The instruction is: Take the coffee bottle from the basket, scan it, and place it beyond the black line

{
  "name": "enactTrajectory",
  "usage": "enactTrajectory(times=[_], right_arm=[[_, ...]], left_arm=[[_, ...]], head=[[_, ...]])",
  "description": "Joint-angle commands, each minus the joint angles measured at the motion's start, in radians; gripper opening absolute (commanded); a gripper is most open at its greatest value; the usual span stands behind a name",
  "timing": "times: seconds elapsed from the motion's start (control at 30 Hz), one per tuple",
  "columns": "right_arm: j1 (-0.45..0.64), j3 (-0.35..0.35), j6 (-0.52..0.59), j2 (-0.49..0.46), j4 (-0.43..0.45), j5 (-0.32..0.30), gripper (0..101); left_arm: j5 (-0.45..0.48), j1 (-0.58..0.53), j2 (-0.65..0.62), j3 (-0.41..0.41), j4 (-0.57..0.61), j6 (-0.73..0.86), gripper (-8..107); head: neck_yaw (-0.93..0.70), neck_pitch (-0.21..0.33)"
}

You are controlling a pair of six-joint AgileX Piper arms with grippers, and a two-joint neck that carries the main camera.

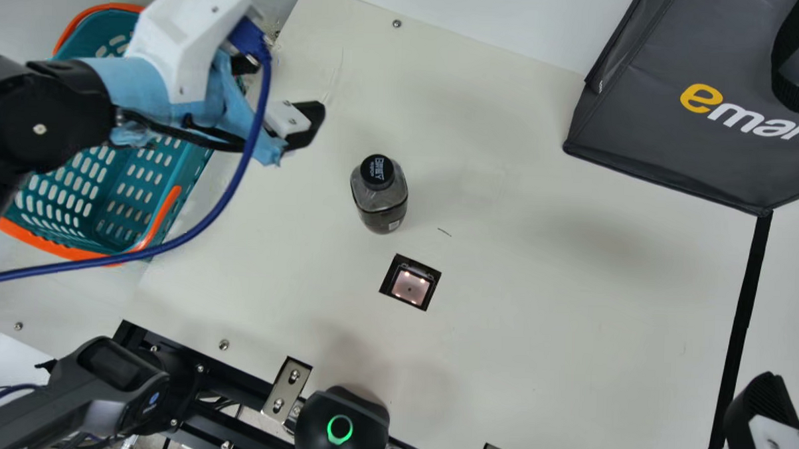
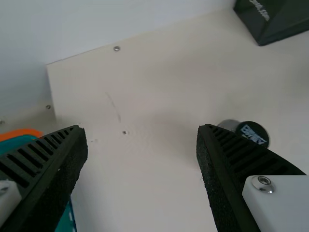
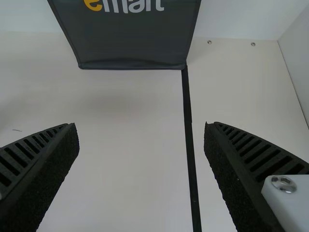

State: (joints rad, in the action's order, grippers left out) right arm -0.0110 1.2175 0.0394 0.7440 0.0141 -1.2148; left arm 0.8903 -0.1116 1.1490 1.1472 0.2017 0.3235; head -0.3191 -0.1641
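1. My left gripper (image 2: 140, 129), black ribbed fingers: parted wide, nothing held. Hangs over the table between basket and bottle.
2. My right gripper (image 3: 141, 126), matching pattern: likewise spread and unladen. Poised by the black line.
3. One coffee bottle, dark-bodied, see-through at the shoulder, round black cap (image 1: 377, 170): upright on the cream table (image 1: 569, 310), near the scanner and touched by neither gripper.
4. One teal slatted plastic basket with orange rim (image 1: 46, 242): beside the table, bottle already out of it — first part done.
5. One square scanner window (image 1: 410, 286), black-edged and lit, set into the tabletop: the bottle stands just beside it, not over it. Whether a scan has been made, I cannot tell; I judge it outstanding.
6. One straight black tape line (image 1: 738, 329): bottle on its basket side, well apart. The final placing remains — my right gripper seems better stationed for that.
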Motion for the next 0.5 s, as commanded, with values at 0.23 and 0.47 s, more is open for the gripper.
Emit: enactTrajectory(times=[0.23,0.47], right_arm=[[0.000,0.000,0.000,0.000,0.000,-0.001,91],[0.000,0.000,0.000,0.000,0.000,-0.002,91]], left_arm=[[-0.015,0.106,-0.044,-0.035,0.001,0.016,90],[-0.022,0.165,-0.071,-0.044,0.003,0.028,90]], head=[[-0.002,0.026],[-0.002,0.026]])
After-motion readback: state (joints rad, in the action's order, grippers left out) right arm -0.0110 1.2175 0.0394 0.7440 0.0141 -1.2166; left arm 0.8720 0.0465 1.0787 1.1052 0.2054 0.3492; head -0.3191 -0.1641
